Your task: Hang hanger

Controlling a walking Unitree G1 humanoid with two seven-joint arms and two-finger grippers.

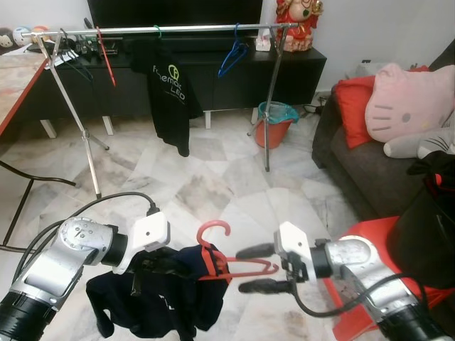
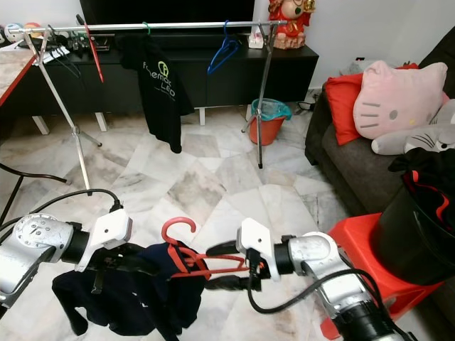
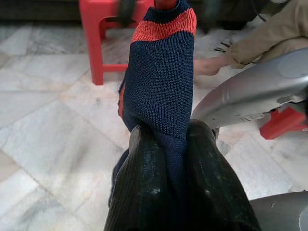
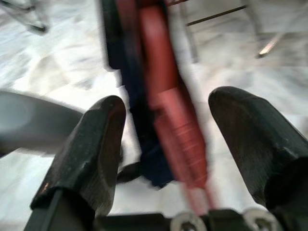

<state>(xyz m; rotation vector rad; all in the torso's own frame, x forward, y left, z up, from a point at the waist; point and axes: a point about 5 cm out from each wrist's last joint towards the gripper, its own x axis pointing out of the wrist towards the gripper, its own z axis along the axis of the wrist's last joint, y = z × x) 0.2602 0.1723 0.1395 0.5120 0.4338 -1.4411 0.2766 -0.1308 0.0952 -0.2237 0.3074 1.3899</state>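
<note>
My left gripper (image 3: 166,144) pinches the navy sweater (image 1: 153,295) draped on the red hanger (image 1: 227,266), low before me. My right gripper (image 4: 166,139) stands spread around the hanger's arm. The clothes rail (image 1: 170,30) stands well apart.

- The silver metal clothes rail (image 1: 192,29) has bare stretches between the black T-shirt (image 1: 168,92) and the blue plastic hanger (image 1: 232,55).
- A red plastic stool (image 2: 370,266) and a dark sofa (image 1: 355,167) crowd the right side.

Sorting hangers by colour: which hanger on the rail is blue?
The blue hanger hangs empty near the rail's right end; the red hanger is near the left end.
</note>
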